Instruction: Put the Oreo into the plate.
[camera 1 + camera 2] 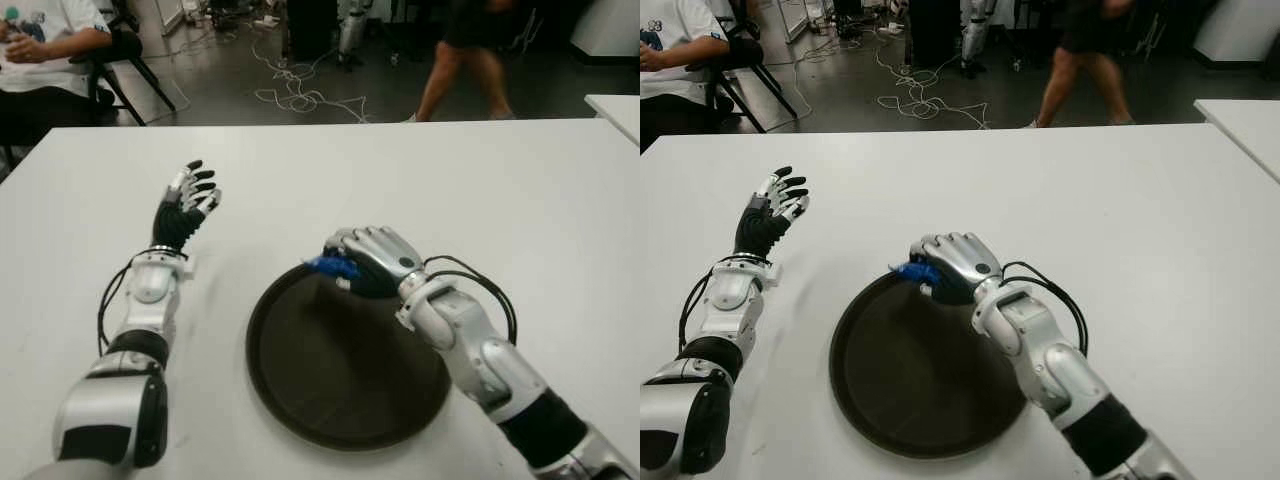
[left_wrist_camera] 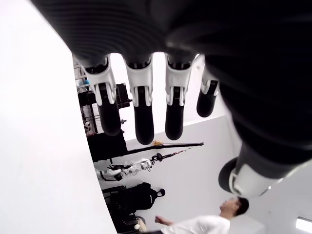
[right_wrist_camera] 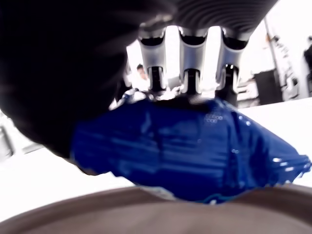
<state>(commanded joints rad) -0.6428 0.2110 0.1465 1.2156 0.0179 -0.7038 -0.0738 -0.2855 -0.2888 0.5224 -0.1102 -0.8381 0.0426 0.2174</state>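
Right wrist view shows the right hand (image 3: pixel 185 68) with fingers curled tight around the Oreo (image 3: pixel 185 146), a crinkly, glossy blue packet. In the eye views that hand hovers over the 12 o'clock rim of the round, dark, matte plate (image 1: pixel 340 380), which holds nothing. The left hand (image 1: pixel 187 205), fingers spread and empty, shows at the plate's 10 o'clock over the smooth white table (image 1: pixel 500 180).

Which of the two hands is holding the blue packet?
The right hand, at the far rim of the dark plate, is closed around the blue Oreo packet. The left hand holds nothing; its fingers are spread, away to the plate's left.
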